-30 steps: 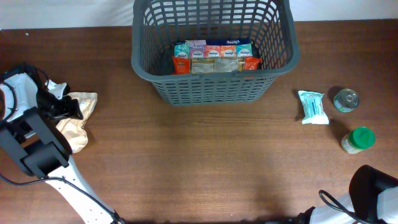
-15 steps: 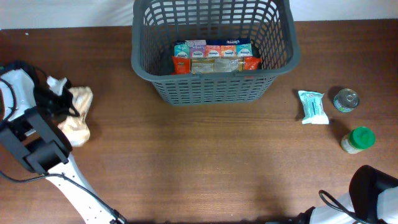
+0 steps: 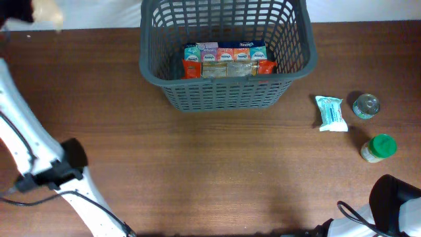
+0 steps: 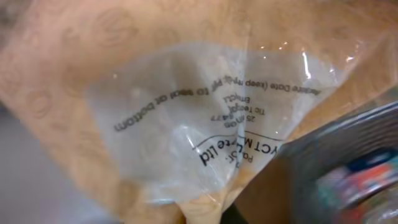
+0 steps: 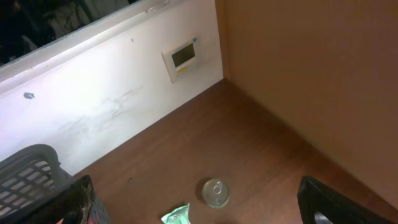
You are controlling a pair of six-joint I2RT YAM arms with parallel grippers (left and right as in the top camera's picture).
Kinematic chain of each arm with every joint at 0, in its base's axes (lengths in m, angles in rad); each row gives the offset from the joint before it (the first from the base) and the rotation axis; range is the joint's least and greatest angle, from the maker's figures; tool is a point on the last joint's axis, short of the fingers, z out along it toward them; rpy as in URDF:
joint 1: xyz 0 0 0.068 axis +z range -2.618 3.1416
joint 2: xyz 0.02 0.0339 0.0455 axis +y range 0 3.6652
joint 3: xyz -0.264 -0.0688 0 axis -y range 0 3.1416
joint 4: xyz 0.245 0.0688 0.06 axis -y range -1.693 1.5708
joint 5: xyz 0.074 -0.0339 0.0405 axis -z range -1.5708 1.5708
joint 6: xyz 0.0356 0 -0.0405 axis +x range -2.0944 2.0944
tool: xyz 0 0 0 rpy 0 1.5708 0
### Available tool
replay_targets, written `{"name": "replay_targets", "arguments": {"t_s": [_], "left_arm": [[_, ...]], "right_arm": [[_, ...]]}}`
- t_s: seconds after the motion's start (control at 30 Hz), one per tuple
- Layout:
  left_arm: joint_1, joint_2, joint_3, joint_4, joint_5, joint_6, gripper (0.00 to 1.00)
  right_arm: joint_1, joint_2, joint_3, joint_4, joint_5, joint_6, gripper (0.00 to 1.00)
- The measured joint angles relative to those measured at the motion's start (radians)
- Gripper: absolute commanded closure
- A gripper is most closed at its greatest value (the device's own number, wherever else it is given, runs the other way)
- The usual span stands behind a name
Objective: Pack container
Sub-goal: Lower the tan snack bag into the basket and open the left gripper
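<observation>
The container (image 3: 223, 92), a large dark grey slotted basket, stands at the back middle of the table with several colourful packets (image 3: 227, 60) lined up inside. My left gripper (image 3: 29, 13) is raised at the far left corner, shut on a tan bag (image 3: 47, 11). In the left wrist view the bag (image 4: 186, 118), with its clear printed window, fills the frame, and the container's rim (image 4: 336, 162) shows blurred at the lower right. My right gripper (image 5: 198, 202) is open and holds nothing, raised high at the front right corner.
On the right of the table lie a pale green packet (image 3: 331, 112), a small round can (image 3: 366, 105) and a green-lidded jar (image 3: 378, 147). The right arm's base (image 3: 395, 207) sits at the front right corner. A white wall with a small panel (image 5: 181, 56) runs behind the table.
My left gripper closed on the tan bag lying at the table's left and lifted it up and back to the far left corner. The right arm has not moved.
</observation>
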State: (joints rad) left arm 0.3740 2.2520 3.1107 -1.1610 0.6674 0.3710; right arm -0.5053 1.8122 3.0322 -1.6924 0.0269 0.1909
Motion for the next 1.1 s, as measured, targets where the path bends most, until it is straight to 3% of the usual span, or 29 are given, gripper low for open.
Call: {"name": "replay_targets", "arguments": {"t_s": [0.23,0.47,0.6,0.73,1.1], "left_arm": [[-0.377,-0.133,0.021,0.042,0.014,0.190,0.99],[-0.711,-0.090,-0.205,0.020,-0.349,0.373,0.99],[-0.809,-0.014,-0.366,0.041,-0.526,0.420,0.98],[-0.846,0.068,-0.460,0.043,-0.613,0.425,0.99],[-0.867,0.196,-0.483,0.019,-0.642,0.395,0.99]], "right_arm": [[0.000,0.000,0.000,0.000,0.000,0.000,0.01],[0.000,0.000,0.000,0.000,0.000,0.000,0.01],[0.000,0.000,0.000,0.000,0.000,0.000,0.01],[0.000,0.000,0.000,0.000,0.000,0.000,0.01],[0.000,0.000,0.000,0.000,0.000,0.000,0.01]]}}
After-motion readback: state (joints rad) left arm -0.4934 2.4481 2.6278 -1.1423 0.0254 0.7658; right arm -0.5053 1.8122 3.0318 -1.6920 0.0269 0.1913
